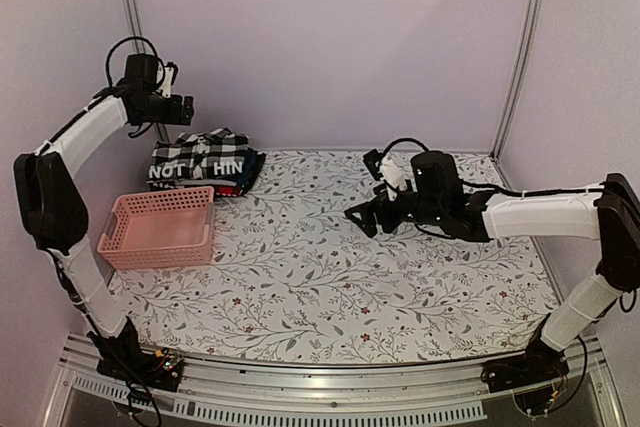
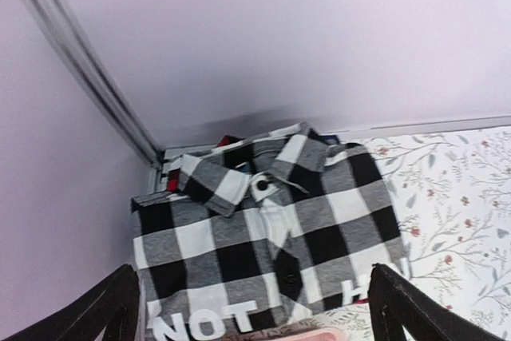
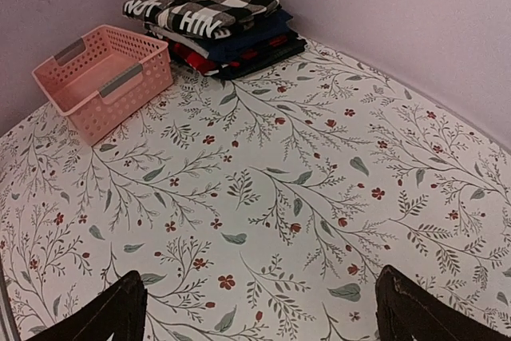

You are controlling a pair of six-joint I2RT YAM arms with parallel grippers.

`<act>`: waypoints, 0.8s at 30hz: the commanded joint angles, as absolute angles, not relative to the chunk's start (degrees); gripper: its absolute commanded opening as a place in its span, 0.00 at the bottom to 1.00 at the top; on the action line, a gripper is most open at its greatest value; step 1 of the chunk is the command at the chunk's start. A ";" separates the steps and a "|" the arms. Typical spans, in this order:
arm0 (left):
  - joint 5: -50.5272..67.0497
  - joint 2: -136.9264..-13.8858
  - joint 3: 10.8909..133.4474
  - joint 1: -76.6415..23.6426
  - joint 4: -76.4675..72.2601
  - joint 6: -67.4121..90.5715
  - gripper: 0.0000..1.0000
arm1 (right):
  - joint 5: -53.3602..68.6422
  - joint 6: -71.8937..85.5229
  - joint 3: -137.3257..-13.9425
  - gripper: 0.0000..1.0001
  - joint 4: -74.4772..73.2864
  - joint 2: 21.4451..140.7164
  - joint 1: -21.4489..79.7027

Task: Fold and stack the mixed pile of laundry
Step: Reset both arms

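Overhead, two wrists; common folded stack (image 1: 207,161)

Stack (image 1: 205,162) in far-left corner, basket (image 1: 155,252) just beside, table (image 1: 330,267) centre open

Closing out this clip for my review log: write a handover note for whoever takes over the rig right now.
The left gripper hangs raised above the stack, jaws apart, holding nothing.
The right gripper hovers over the table, jaws apart, holding nothing.
Laundry: one folded stack in the far left corner, checked shirt on top, navy and red-black layers beneath. The pink basket sits just in front.
Done: no loose garment shows on the table or in the basket.
Left: apparently only retracting both arms.
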State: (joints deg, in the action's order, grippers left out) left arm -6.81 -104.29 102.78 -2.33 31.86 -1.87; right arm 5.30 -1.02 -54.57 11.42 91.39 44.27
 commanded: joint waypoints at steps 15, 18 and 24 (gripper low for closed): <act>6.81 -83.75 60.68 -27.60 4.59 18.81 1.00 | 13.60 12.20 -35.82 0.99 11.89 68.96 27.17; 6.63 -84.87 55.05 -29.66 -1.00 20.95 1.00 | 14.75 15.32 -30.99 0.99 15.23 69.12 27.15; 4.91 -86.56 50.52 -30.07 -5.58 23.20 1.00 | 15.50 17.63 -28.32 0.99 17.14 70.49 27.08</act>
